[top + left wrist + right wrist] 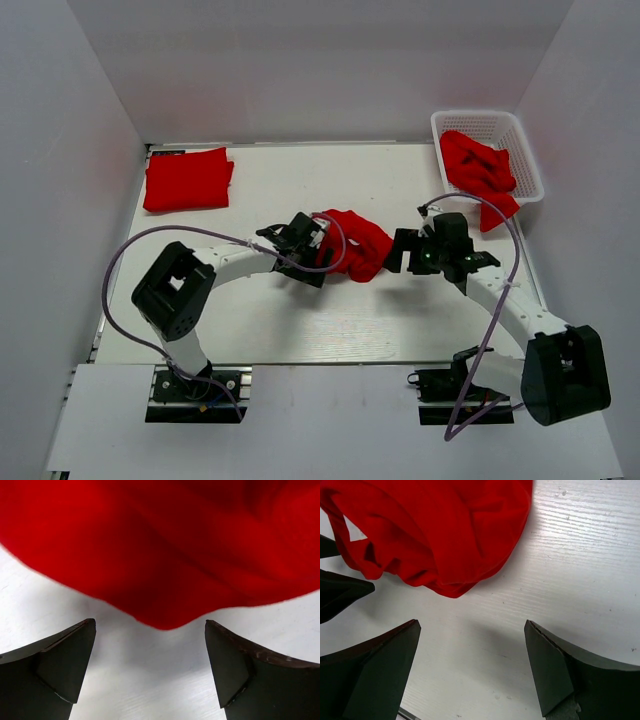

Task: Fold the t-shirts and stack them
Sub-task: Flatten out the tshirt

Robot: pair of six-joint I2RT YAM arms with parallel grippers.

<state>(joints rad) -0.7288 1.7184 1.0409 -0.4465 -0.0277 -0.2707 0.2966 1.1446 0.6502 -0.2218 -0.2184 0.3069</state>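
crumpled t-shirt [360, 245] mid-frame on surface [300, 320], between both arms | left gripper [150, 632] wide, empty, right at its drooping edge | right gripper [472, 630] wide, empty, just beside | soft, light, floppy: best pinched at the hem, likely both sides

Centre t-shirt [352, 243], folded t-shirt [187, 179], basket t-shirts [478, 167]: plain bright red, no print.
Basket [530, 155]: white lattice.
Table [300, 320]: white, faint grain.
Arms [240, 262]: white, black joints.
Cables [104, 290]: pale purple.
Left gripper [150, 625], right gripper [470, 625]: black.
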